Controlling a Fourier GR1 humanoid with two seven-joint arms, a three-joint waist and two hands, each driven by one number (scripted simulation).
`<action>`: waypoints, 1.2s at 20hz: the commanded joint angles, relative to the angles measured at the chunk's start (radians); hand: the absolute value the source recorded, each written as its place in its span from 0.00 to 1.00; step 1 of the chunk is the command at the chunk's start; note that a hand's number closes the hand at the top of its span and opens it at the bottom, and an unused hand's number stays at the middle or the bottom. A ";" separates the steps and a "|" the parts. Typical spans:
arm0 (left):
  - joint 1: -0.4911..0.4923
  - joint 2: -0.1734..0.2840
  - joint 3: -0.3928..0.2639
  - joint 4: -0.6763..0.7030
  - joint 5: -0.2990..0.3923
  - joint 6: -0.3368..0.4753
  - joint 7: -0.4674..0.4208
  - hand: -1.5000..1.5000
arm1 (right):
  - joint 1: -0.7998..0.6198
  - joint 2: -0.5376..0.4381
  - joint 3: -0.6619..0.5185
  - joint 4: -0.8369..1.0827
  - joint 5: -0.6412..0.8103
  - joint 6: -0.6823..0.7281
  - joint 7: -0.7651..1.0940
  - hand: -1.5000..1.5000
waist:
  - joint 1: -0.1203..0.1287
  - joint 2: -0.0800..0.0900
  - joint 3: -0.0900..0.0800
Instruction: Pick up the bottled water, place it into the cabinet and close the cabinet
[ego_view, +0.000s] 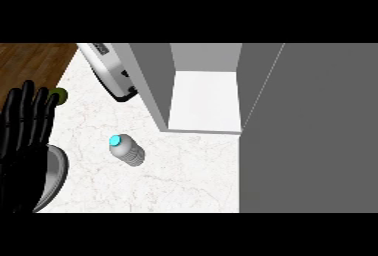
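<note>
A clear water bottle (128, 150) with a light blue cap stands on the white marble counter (184, 175), left of centre. Behind it to the right, the grey cabinet (151, 80) shows a white inner shelf (205, 102). Its large grey door (310, 130) stands open and fills the right side of the view. My left hand (23, 135) is open at the left edge, fingers straight and pointing up, well left of the bottle and not touching it. My right hand does not show.
A silver and black appliance (111, 70) sits at the back, left of the cabinet. A small green object (60, 95) peeks out behind my left fingers. A grey rounded piece (53, 175) lies beside my left wrist. Brown wood floor (29, 60) lies beyond the counter's back left edge.
</note>
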 joint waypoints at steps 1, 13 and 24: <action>-0.020 -0.016 -0.017 -0.017 -0.080 0.053 0.008 0.00 | -0.031 -0.007 -0.009 -0.023 -0.039 0.017 0.020 0.00 | -0.043 0.033 -0.034; 0.096 -0.076 -0.497 -0.109 -0.108 0.453 0.264 0.00 | 0.273 -0.029 0.067 -0.254 -0.261 0.140 0.227 0.00 | -0.050 0.030 -0.034; 0.020 -0.076 -0.710 -0.226 -0.383 0.640 0.524 0.00 | 0.474 -0.066 -0.071 -0.452 -0.464 0.234 0.253 0.00 | -0.061 0.029 -0.033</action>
